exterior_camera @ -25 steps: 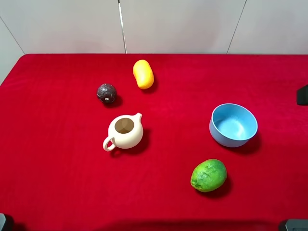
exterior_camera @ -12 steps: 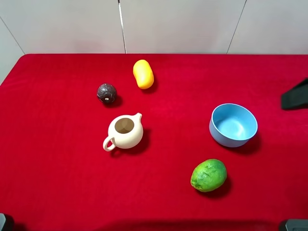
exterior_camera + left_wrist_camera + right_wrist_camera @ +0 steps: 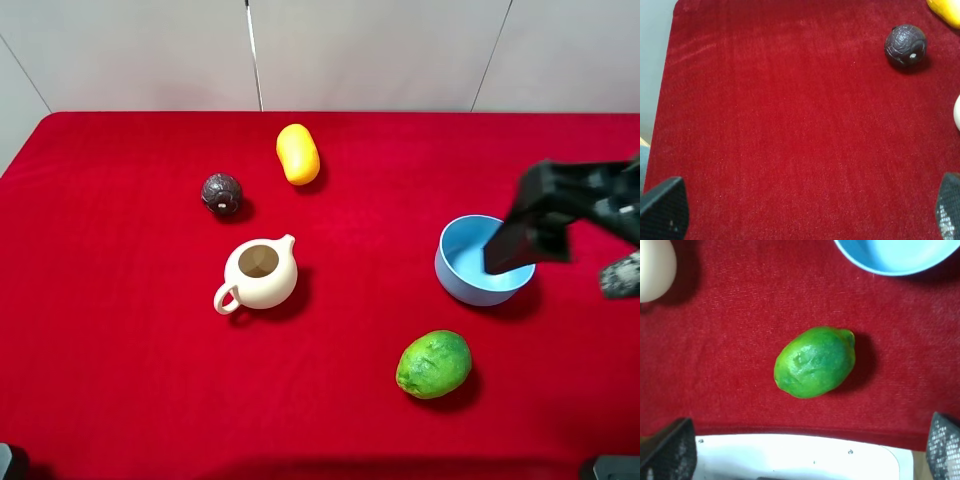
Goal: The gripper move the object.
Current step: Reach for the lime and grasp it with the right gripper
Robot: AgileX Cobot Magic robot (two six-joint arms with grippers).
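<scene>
Since half a second ago the right tool (image 3: 518,240) has swung in from the right edge of the worktop (image 3: 120,380) and now hangs over the right part of the blue bowl (image 3: 460,285); nothing else has shifted. The right wrist view shows its two fingertips (image 3: 667,452) spread wide apart with nothing between them, so it is released.

The green fruit (image 3: 434,365) lies on the red cloth, in front of the bowl and apart from it, clear of the tool. It sits near the front edge of the worktop, and in the right wrist view that edge runs just beside it, with a white surface beyond. Bare cloth lies open on both sides of the fruit, widest toward the left front corner.

The cream pitcher (image 3: 260,275) stands near the middle, well apart from the fruit. The dark brown ball (image 3: 222,194) and the yellow fruit (image 3: 298,153) lie behind it, toward the back edge.

The left tool (image 3: 805,210) hangs over bare cloth at the left side, its fingertips also spread wide and empty, with the left edge of the worktop close by.
</scene>
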